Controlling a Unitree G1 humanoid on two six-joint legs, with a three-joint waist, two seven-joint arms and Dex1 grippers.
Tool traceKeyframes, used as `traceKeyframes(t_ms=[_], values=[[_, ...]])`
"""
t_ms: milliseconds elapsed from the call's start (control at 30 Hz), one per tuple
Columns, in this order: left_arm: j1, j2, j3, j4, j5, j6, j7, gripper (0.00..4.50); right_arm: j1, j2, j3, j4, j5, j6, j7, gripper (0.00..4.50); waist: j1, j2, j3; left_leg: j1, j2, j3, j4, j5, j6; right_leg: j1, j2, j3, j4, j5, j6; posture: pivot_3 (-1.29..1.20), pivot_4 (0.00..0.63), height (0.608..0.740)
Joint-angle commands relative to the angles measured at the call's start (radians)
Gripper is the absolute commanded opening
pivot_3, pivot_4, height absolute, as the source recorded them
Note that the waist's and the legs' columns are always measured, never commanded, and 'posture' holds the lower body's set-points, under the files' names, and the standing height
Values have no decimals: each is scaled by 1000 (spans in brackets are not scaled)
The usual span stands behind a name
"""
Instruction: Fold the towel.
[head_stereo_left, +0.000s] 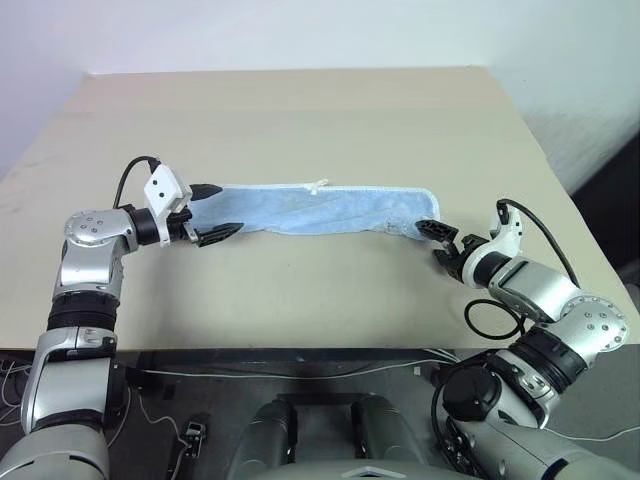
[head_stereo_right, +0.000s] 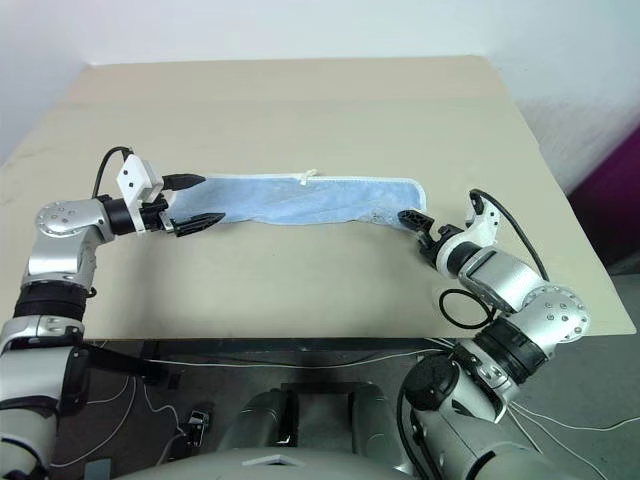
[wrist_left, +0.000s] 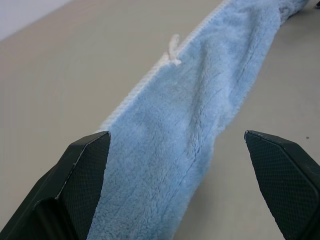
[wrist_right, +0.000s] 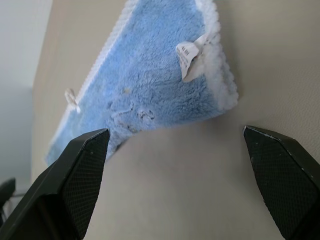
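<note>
Both grippers wide, holding nothing | left gripper at towel's left end, right gripper at right end | towel lay mid-table, already narrow | risk: pinching only the top layer, fold slides apart
</note>
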Motion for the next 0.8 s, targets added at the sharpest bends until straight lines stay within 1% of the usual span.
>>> traceKeyframes(t_ms=[33,133,300,567,667,767,800], values=[[8,0,9,-58,-25,10,8,4500,-34,25,-41,75,33,-6,-61,4484,-2,0,0,1,0,0,0,0,0,1,0,0,0,0,0,0,150,740],[12,-6,4,-71,-27,20,11,4500,-62,29,-36,111,66,-39,-86,4484,-6,-1,-1,5,1,1,0,0,0,4,1,1,0,0,0,0,150,740],[11,-12,1,-81,-27,28,10,4500,-80,41,7,164,120,-126,-112,4484,-23,-1,-1,5,1,1,-1,0,0,4,1,1,0,1,-1,0,150,740],[26,-19,-3,-105,-31,42,6,4500,-87,-1,100,249,160,-283,-92,4484,-35,0,-1,5,2,1,-2,0,1,4,2,1,0,1,-1,0,150,740],[32,-22,-5,-116,-32,46,8,4500,-86,-11,138,268,178,-331,-81,3897,-31,0,-1,5,2,1,-2,0,1,4,2,1,0,1,-1,0,150,740],[36,-22,-4,-126,-33,52,8,4500,-73,-15,175,263,204,-365,-87,2995,-25,0,-1,5,1,1,-2,0,1,3,2,1,0,1,-1,0,150,740],[37,-22,-3,-129,-33,53,8,4500,-66,-15,187,256,217,-375,-92,2600,-25,0,-1,4,1,1,-2,0,1,3,1,1,0,1,-1,0,150,740]])
